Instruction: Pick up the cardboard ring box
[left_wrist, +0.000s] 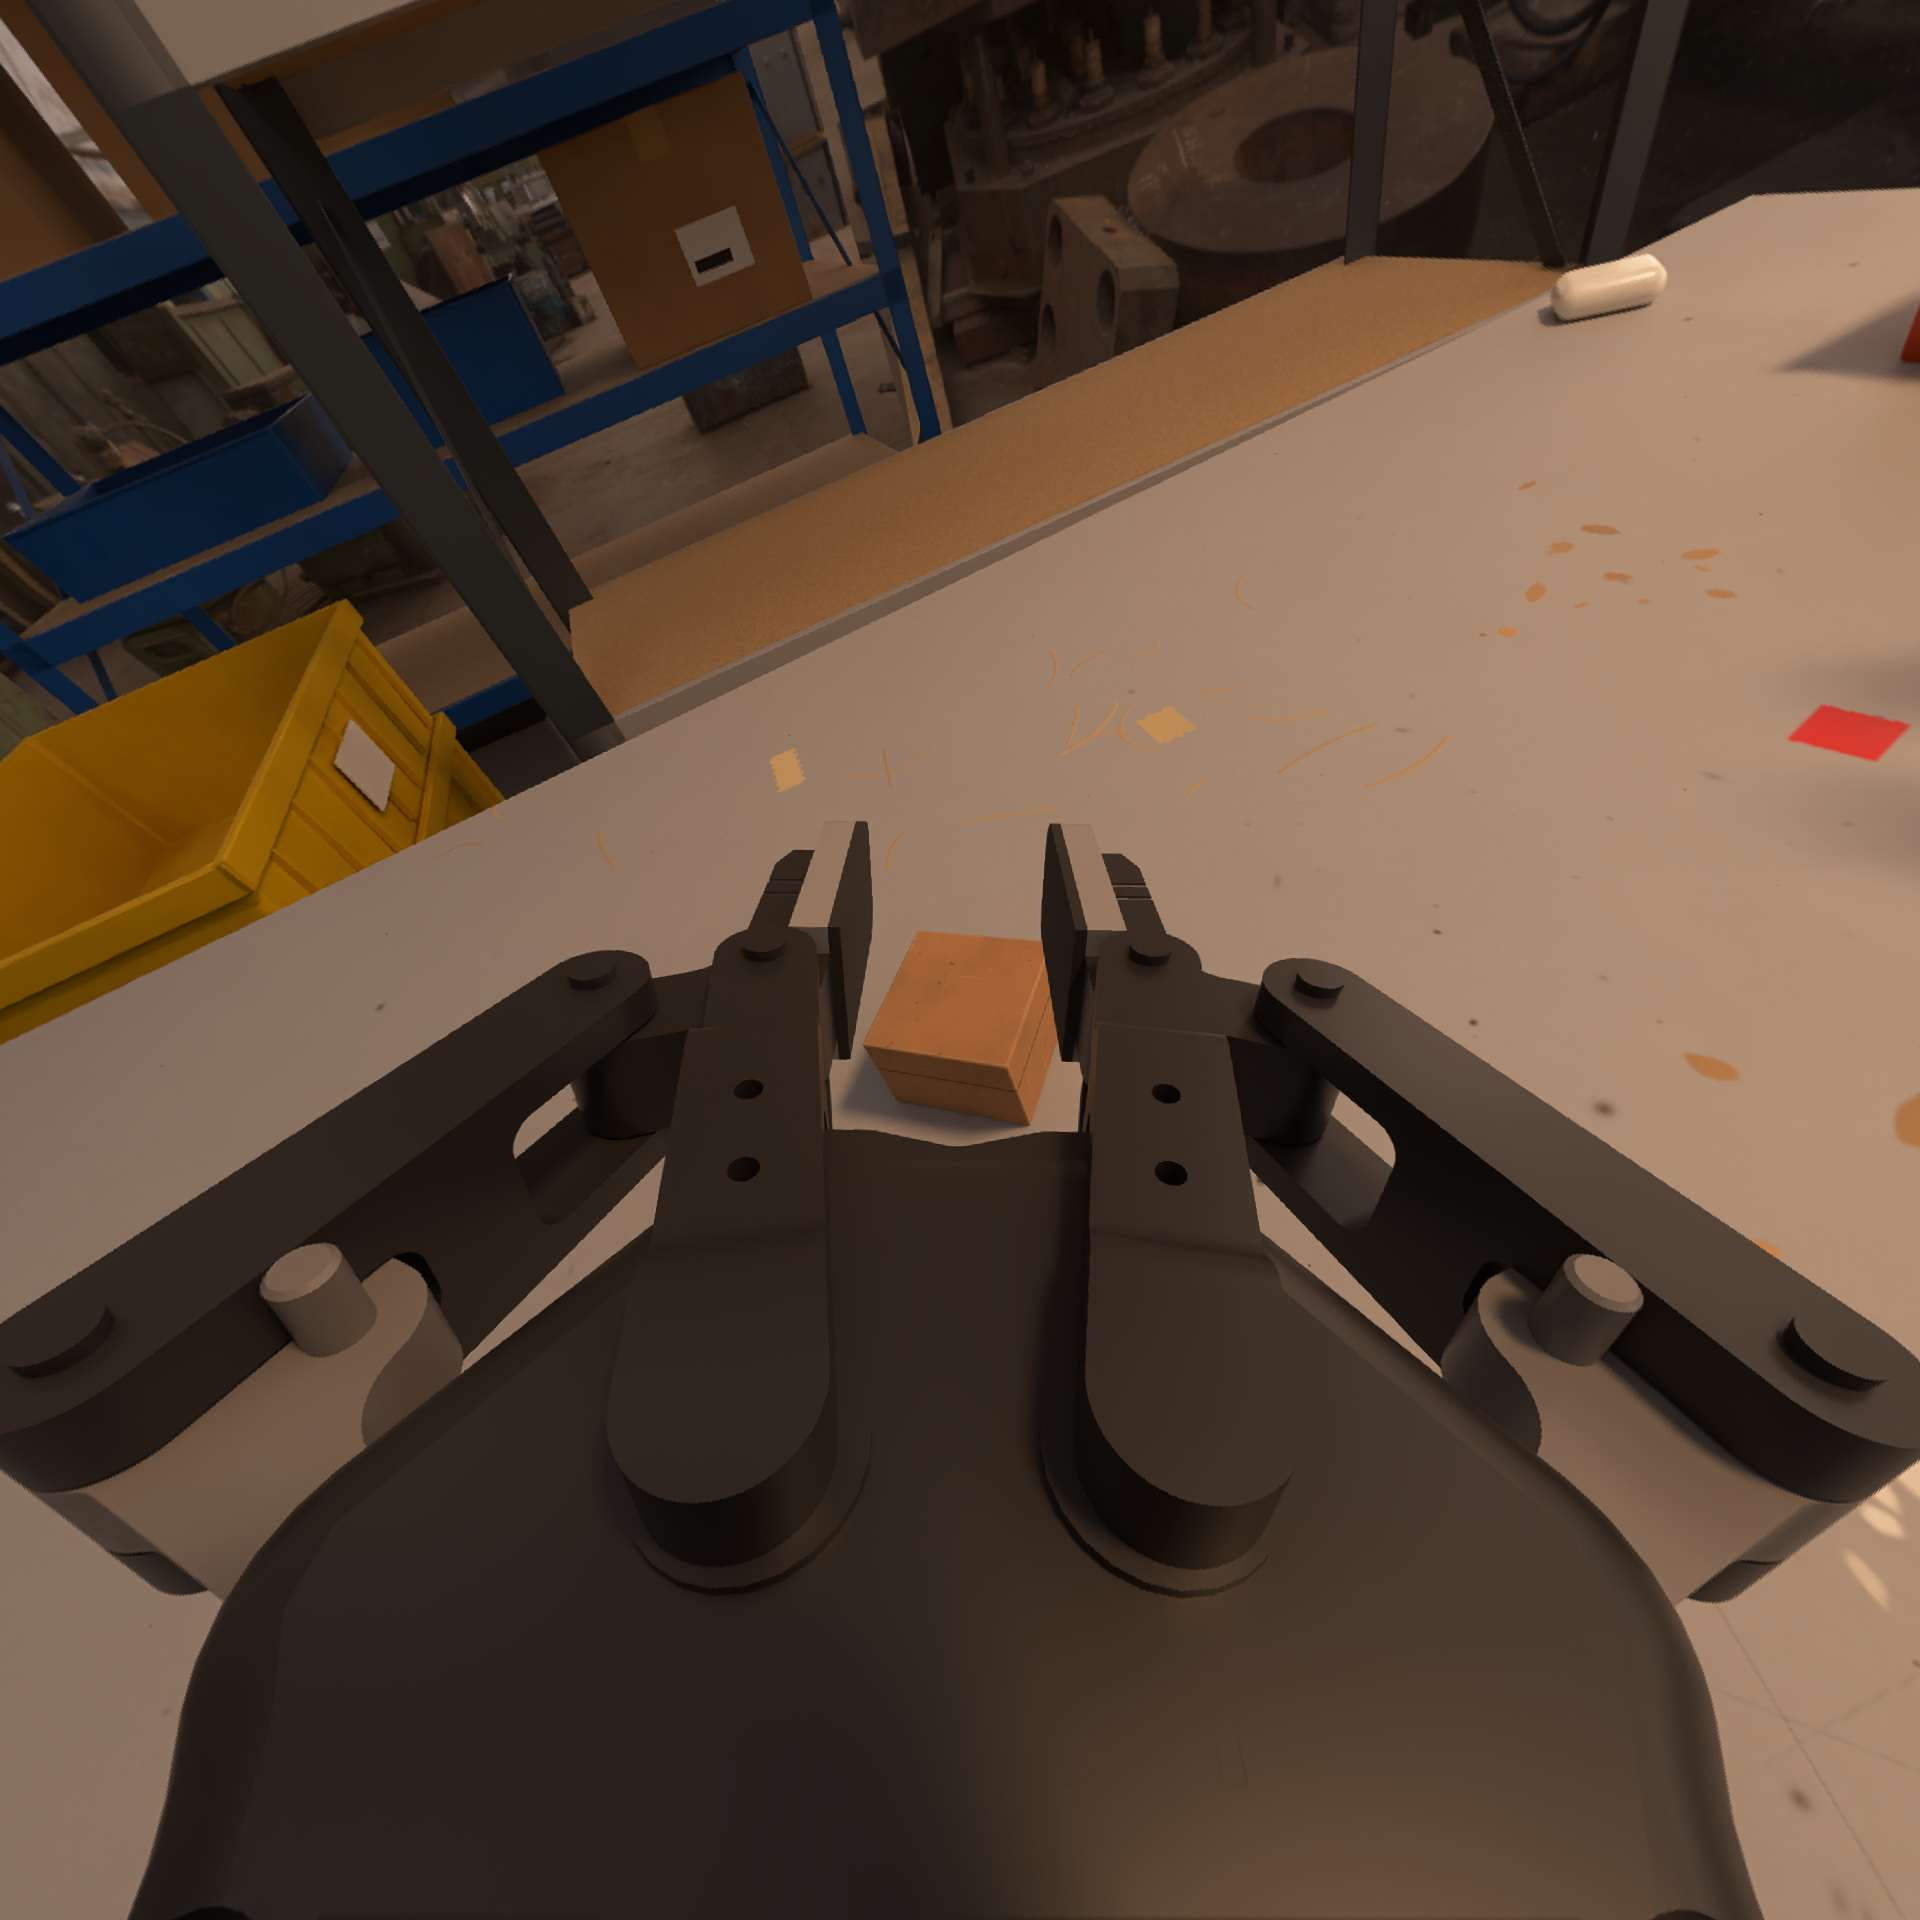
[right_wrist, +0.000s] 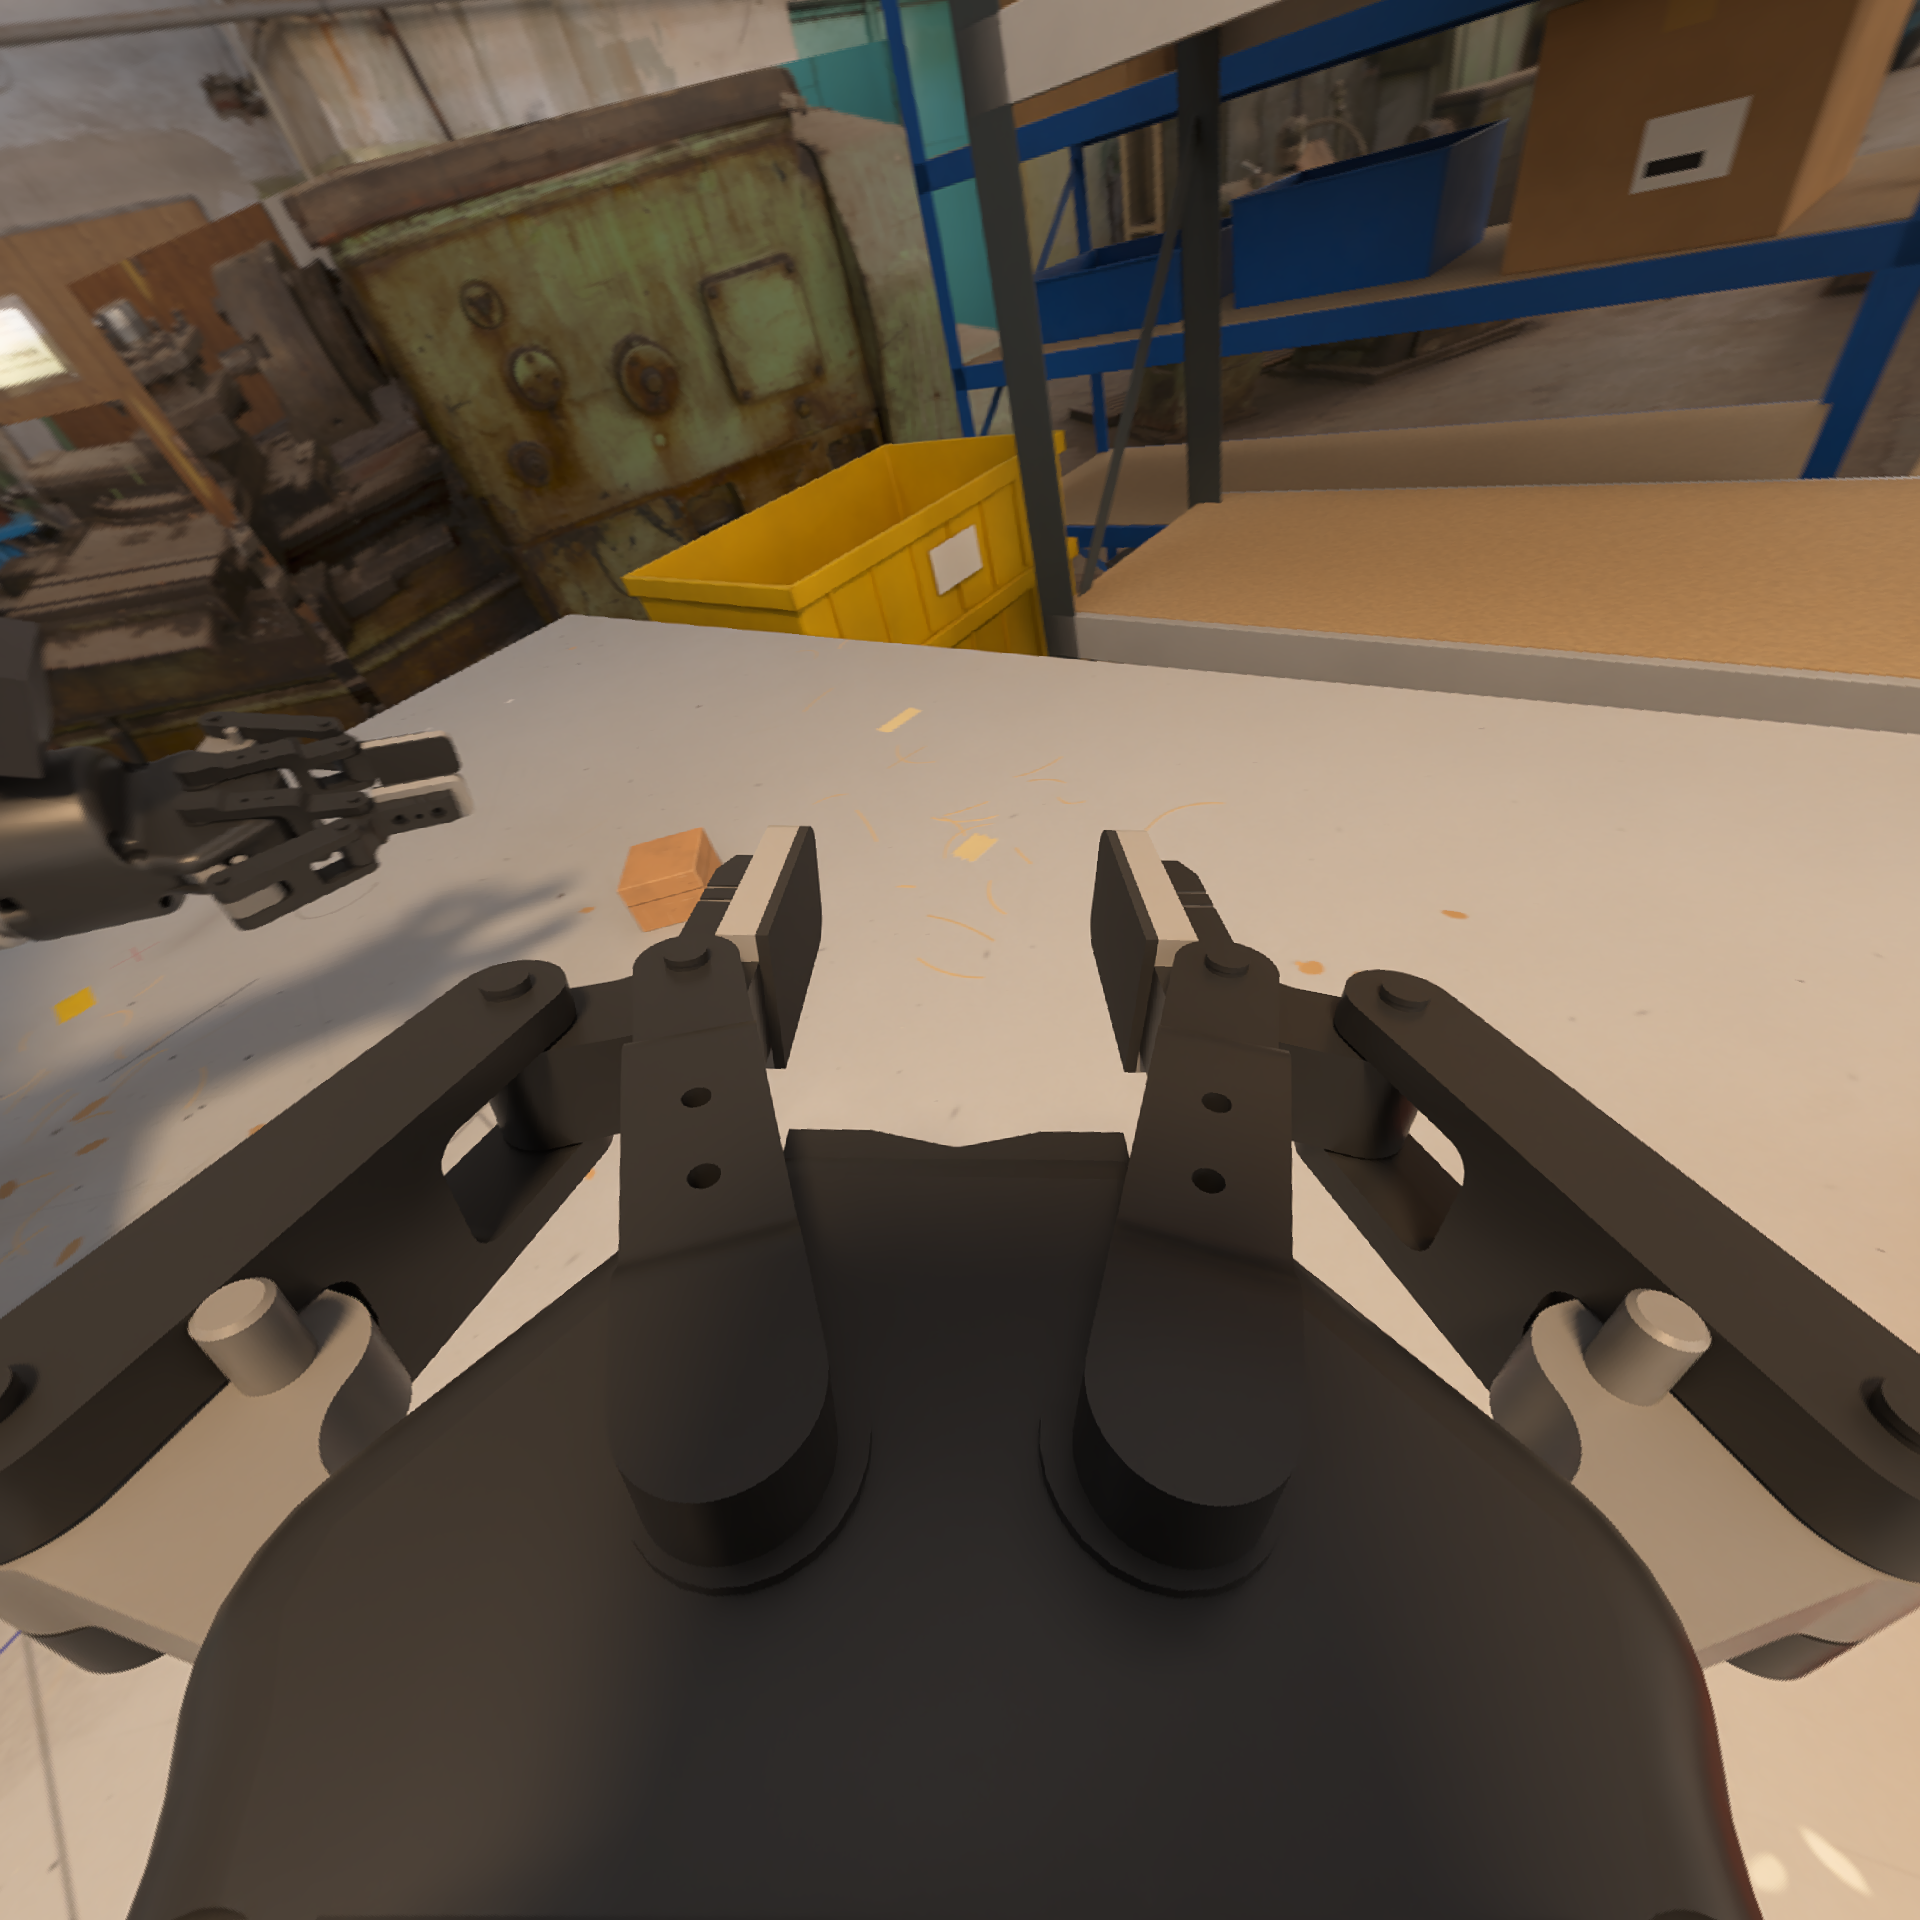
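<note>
Left wrist view shows the cardboard ring box (left_wrist: 961, 1023) resting on the grey table (left_wrist: 1455, 935), framed between the two spread fingers of the left gripper (left_wrist: 956, 904), whose pads stand apart from the box's sides and hold nothing; a white capsule-shaped object (left_wrist: 1608, 286) lies well beyond the box near the table's far edge, and a yellow bin (left_wrist: 208, 821) sits off the table to the box's left. In the right wrist view the right gripper (right_wrist: 956, 914) is likewise spread wide and empty; the box (right_wrist: 665, 873) lies just beyond its left finger, with the left gripper (right_wrist: 416, 779) above the table to the box's left.

An orange object (left_wrist: 1910, 335) is cut off at the edge.
</note>
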